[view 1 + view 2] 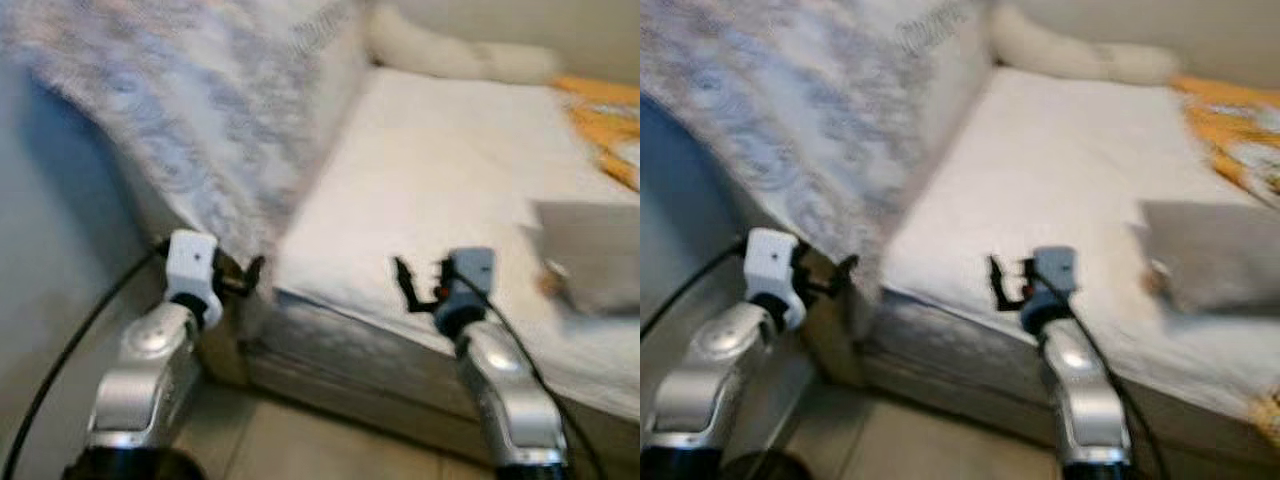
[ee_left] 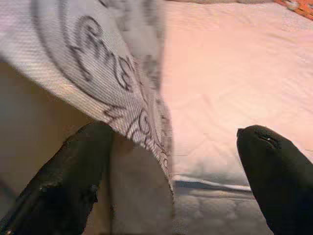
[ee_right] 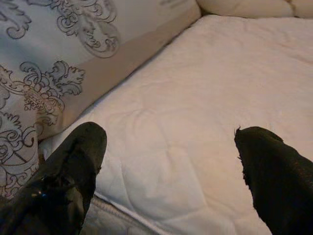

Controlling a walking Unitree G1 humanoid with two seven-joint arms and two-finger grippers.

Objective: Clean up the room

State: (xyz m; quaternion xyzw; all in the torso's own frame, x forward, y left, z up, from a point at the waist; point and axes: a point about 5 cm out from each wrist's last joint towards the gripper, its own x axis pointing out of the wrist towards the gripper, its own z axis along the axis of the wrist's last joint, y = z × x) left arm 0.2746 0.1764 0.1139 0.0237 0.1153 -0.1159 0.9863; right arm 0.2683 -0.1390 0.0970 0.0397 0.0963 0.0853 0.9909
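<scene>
A grey patterned bedspread [image 1: 200, 110] rises along the left side of a bed, beside a white quilted mattress pad [image 1: 450, 160]. My left gripper [image 1: 248, 275] is open at the bedspread's lower corner. In the left wrist view the cloth's edge [image 2: 132, 98] hangs between the two fingers without being pinched. My right gripper [image 1: 412, 285] is open just above the pad's near edge, and in the right wrist view nothing lies between its fingers [image 3: 73, 161]. The eye views are blurred.
A white pillow [image 1: 450, 50] lies at the far end of the bed. Orange cloth [image 1: 600, 115] and a flat grey item [image 1: 590, 255] lie on its right side. A black cable [image 1: 70, 350] runs along my left arm. Tiled floor [image 1: 300, 440] shows below.
</scene>
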